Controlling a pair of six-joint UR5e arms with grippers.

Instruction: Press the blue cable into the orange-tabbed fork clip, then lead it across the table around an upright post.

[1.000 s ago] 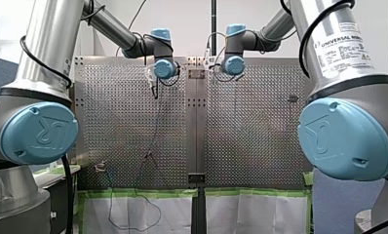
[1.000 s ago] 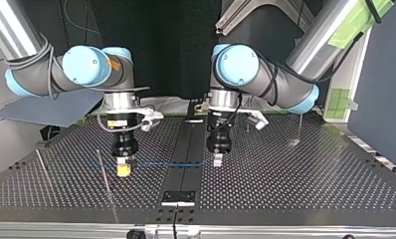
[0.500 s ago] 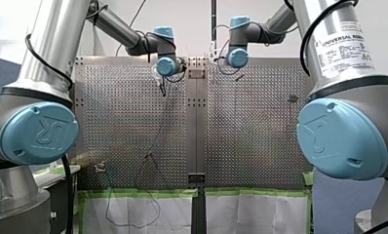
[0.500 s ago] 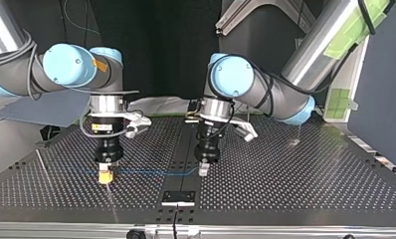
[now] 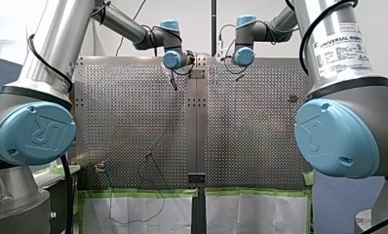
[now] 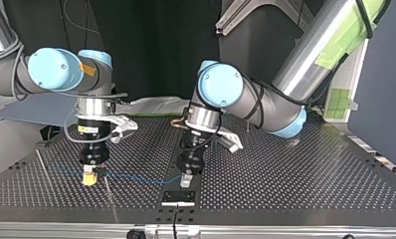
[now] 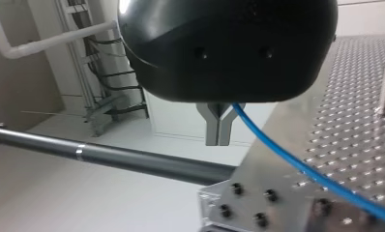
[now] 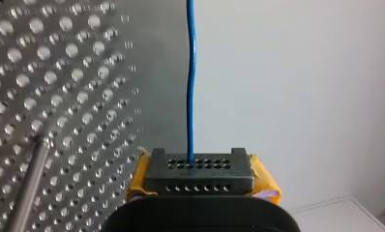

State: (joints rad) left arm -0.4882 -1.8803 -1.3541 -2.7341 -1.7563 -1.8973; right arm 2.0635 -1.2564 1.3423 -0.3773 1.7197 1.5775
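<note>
The blue cable (image 6: 136,175) was held stretched low over the perforated table (image 6: 285,174), left of centre in the top view, seemingly so that a taut span could be steered toward clip or post. One end was pinched by the left gripper (image 6: 186,180), whose metal fingers (image 7: 211,128) were seen closed together on it. Further along it ran into a dark, holed block between the yellow pads (image 8: 264,182) of the right gripper (image 6: 89,178). A thin upright post (image 6: 110,196) stood just beside that gripper. The orange-tabbed fork clip could not be made out. "UNIVERSAL" and part of "ROBOTS" were read on a label (image 5: 340,48) at the front view's upper right, and a "UR" mark on the blue joint cap (image 5: 36,132) at lower left.
</note>
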